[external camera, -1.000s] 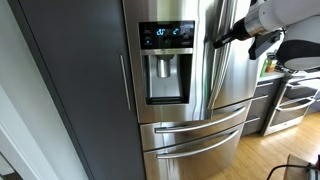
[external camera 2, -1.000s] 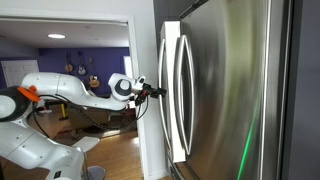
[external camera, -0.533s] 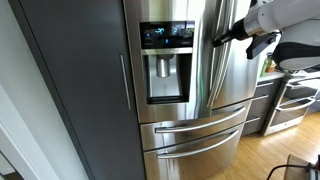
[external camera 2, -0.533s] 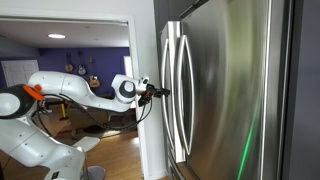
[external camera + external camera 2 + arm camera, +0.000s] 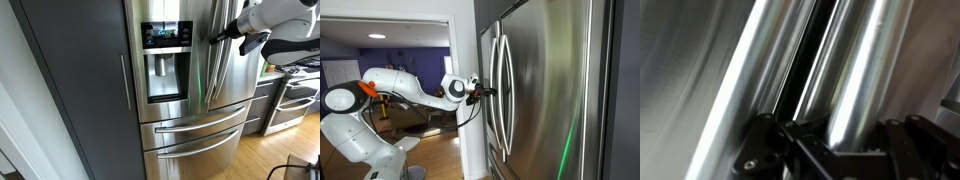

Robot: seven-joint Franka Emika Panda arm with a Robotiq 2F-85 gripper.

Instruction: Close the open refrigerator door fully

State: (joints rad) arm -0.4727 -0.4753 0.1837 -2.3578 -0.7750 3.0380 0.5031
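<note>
Nearly done, judging by how things lie. Directly ahead of the gripper (image 5: 219,36), touching or all but touching its tip: the refrigerator door (image 5: 165,115), met high up beside the long bar handle (image 5: 204,62). Seen edge-on in an exterior view, just beyond the gripper (image 5: 483,90): door front roughly level with the plain steel door (image 5: 555,90) beside it, no wide opening on show. No telling from there whether seated fully against the cabinet.

In the wrist view, close above the gripper (image 5: 845,150): two bright vertical bars with only a thin dark slit between them, consistent with a door swung almost home. Dark finger parts (image 5: 765,150) low on either side of one bar. No telling whether spread loose around it or pinching it.

Left to do, probably: a last firm push straight forward from the tool until the seal takes, then backing away. Not yet confirmed shut.
</note>
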